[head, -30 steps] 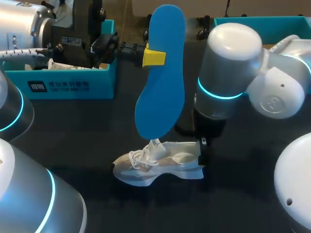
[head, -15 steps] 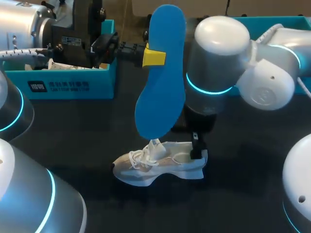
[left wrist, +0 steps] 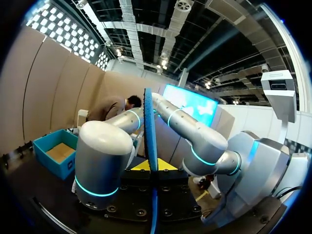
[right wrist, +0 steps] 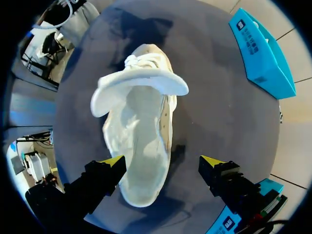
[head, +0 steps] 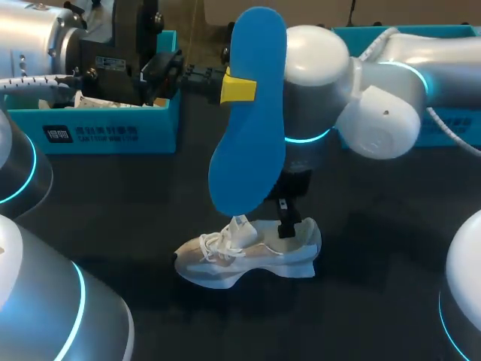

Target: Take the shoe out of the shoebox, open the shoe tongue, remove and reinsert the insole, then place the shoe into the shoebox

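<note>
Shoe: the white shoe (head: 248,256) lies on its sole on the dark table (head: 113,195), out of the box. It has not shifted over the last second.
Tongue: the tongue (right wrist: 141,83) is folded forward over the laces, so the mouth of the shoe gapes open and looks bare inside.
Insole: the blue insole (head: 252,113) is out of the shoe and hangs nearly upright above it, its lower end just over the laces. It is where it was a second ago.
Left gripper: the left gripper (head: 239,88) pinches the insole by one edge, a yellow tip on each face, and has kept its place.
Right gripper: the right gripper (right wrist: 162,163) has its fingers spread wide, one on either side of the heel, holding nothing. I cannot tell whether either finger touches the shoe.
Change: the right arm (head: 323,83) has swung in from the right, carrying its gripper from behind the heel to over the heel end.
Meaning: removal looks done. I judge the right arm is moving on from the heel toward the tongue so the insole can go back in.
Shoebox: the teal shoebox (head: 113,131) stands at the table's far left, well apart from the shoe. A second teal box (head: 451,37) sits far right.
</note>
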Motion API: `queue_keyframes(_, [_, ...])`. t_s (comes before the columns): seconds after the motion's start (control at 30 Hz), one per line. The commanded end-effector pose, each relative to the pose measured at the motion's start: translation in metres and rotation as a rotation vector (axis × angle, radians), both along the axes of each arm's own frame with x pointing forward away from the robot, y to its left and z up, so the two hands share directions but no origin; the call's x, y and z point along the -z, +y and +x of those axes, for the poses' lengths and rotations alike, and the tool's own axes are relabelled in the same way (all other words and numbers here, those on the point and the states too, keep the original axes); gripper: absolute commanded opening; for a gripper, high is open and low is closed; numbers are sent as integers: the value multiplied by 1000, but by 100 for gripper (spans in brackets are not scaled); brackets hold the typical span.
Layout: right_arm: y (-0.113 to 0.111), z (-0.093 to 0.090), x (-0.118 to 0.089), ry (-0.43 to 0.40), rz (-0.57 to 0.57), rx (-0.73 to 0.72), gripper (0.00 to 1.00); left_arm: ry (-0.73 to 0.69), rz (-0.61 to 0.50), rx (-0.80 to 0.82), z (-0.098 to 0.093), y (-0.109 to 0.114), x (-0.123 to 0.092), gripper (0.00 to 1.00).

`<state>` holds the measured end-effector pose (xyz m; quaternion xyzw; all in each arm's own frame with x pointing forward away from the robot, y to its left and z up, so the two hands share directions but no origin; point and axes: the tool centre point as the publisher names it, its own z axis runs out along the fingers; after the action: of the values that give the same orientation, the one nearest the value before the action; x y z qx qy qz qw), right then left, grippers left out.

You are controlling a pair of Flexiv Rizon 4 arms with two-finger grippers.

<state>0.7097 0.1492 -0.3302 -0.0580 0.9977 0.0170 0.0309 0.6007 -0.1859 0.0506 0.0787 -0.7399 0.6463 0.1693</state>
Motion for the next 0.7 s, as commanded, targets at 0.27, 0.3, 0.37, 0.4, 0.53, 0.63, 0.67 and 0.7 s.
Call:
queue_keyframes(0.27, [27, 13, 41, 34, -61, 9, 100, 0, 2, 3, 1, -1, 0, 0])
queue_keyframes(0.3, [28, 13, 43, 38, -60, 7, 100, 0, 2, 3, 1, -1, 0, 0])
queue_keyframes(0.37, [29, 13, 47, 49, -52, 2, 100, 0, 2, 3, 1, -1, 0, 0])
queue_keyframes(0.4, [29, 13, 48, 50, -53, 2, 100, 0, 2, 3, 1, -1, 0, 0])
queue_keyframes(0.53, [27, 12, 52, 53, -51, 4, 100, 0, 2, 3, 1, -1, 0, 0])
queue_keyframes(0.63, [26, 11, 53, 55, -49, 7, 75, 0, 2, 3, 1, -1, 0, 0])
queue_keyframes(0.67, [25, 11, 54, 56, -49, 8, 61, 0, 2, 3, 1, -1, 0, 0])
queue_keyframes(0.7, [25, 10, 55, 56, -47, 10, 46, 0, 2, 3, 1, -1, 0, 0])
